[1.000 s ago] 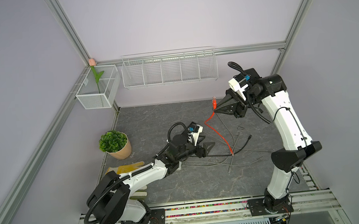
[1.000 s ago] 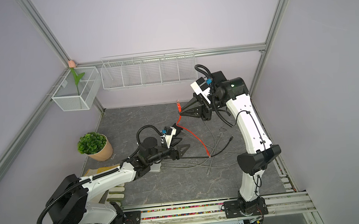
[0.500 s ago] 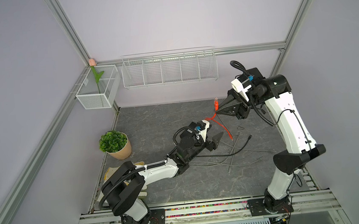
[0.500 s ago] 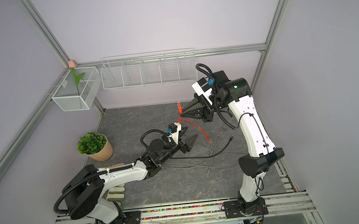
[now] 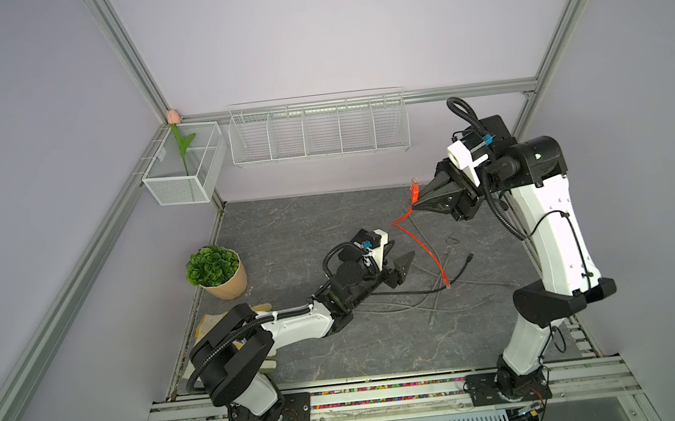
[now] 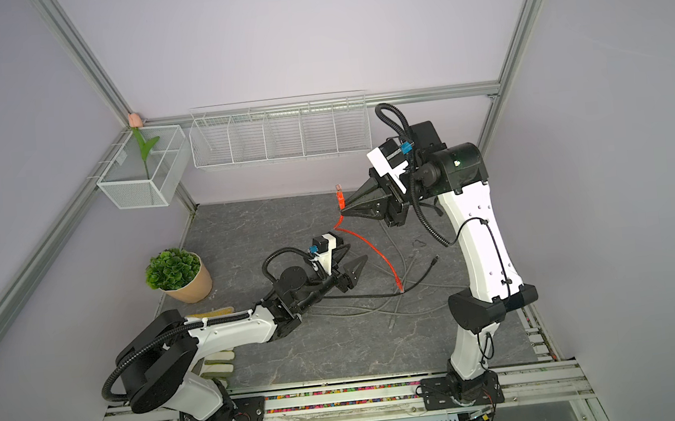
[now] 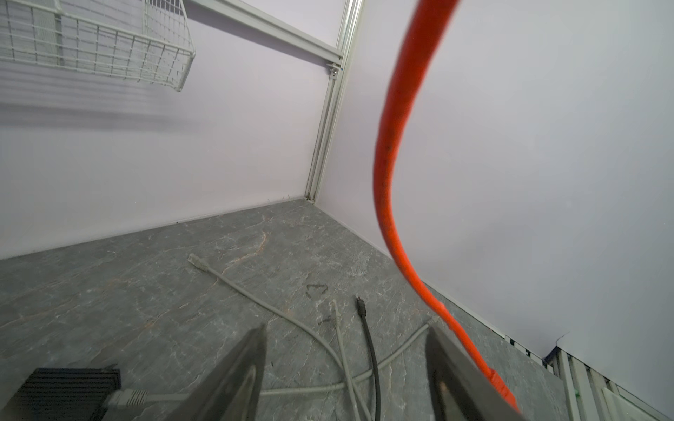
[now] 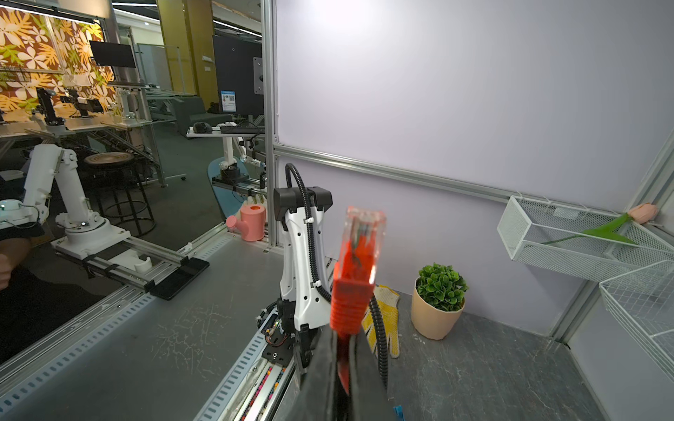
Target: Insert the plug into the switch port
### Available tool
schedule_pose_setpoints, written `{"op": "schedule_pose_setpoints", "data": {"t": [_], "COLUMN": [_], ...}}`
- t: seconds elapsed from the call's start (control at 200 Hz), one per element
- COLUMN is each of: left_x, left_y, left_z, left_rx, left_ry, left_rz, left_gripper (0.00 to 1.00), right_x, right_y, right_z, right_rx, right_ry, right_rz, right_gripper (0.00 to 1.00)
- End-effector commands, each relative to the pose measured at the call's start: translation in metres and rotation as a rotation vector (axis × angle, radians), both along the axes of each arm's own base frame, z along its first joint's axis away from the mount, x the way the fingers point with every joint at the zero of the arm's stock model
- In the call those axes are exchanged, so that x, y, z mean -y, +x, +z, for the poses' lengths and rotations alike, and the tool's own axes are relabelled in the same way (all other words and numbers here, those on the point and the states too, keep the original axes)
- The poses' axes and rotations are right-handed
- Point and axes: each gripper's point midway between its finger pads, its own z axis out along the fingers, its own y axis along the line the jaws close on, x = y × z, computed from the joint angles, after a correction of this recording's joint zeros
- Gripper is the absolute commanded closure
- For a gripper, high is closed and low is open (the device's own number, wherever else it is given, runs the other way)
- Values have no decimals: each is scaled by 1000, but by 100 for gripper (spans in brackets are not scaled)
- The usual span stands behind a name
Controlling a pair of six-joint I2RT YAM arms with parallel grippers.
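The grey tabletop (image 5: 307, 222) carries a loose tangle of grey and black leads. The black switch (image 7: 62, 386) shows only in the left wrist view, lying low beside the left gripper (image 7: 346, 328) with a grey lead already plugged into it. That gripper's jaws stand wide apart and hold nothing.

The right gripper (image 5: 413, 204) is raised well above the tabletop well away from the back wall. It is pinched tight on the orange cable (image 7: 386, 145) just behind the plug (image 8: 359, 251), which points upward, well apart from the switch.

The cable looks light and limp. It sags from the grip in a loose curve with its lower end free in the air, passes just beside one finger of the left gripper, and would likely drag or twist the plug if it snags.

The plug itself is small, hard, clear plastic, with a ribbed orange boot behind it. The boot is probably the best place to hold: firm, less slippery, and close enough to steer the tip. The thin latch tab looks breakable, so squeezing the clear body seems unwise.
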Motion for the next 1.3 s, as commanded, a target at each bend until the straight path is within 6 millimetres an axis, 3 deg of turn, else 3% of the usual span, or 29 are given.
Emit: {"op": "schedule_pose_setpoints", "data": {"t": [0.0,0.165,0.335,0.615,0.845,0.905,0.99,1.045,1.16,1.295], "left_x": [4,20,42,37,47,47,48,47,41,34], "left_y": [3,7,3,30,19,17,18,17,15,5], "left_z": [22,45,44,50,70,72,71,69,63,60], "left_rx": [33,39,0,-15,-2,-2,-5,-6,-14,-16], "left_ry": [-42,-113,-117,-185,-281,-302,-304,-295,-277,-211], "left_rz": [3,-74,-170,-127,-249,-267,-271,-275,-274,-288], "left_gripper": [30,32,34,35,35,45,83,100,100,100], "right_x": [4,5,4,6,3,2,2,3,7,3], "right_y": [-18,-22,-19,-27,-25,-24,-25,-26,-20,10], "right_z": [10,12,10,15,12,11,12,14,15,-1], "right_rx": [-225,-219,-232,-212,-221,-223,-218,-209,-205,-221], "right_ry": [19,21,16,22,19,18,20,23,23,-66], "right_rz": [67,71,67,75,80,83,87,84,60,-17], "right_gripper": [91,91,91,91,91,91,91,91,90,84]}}
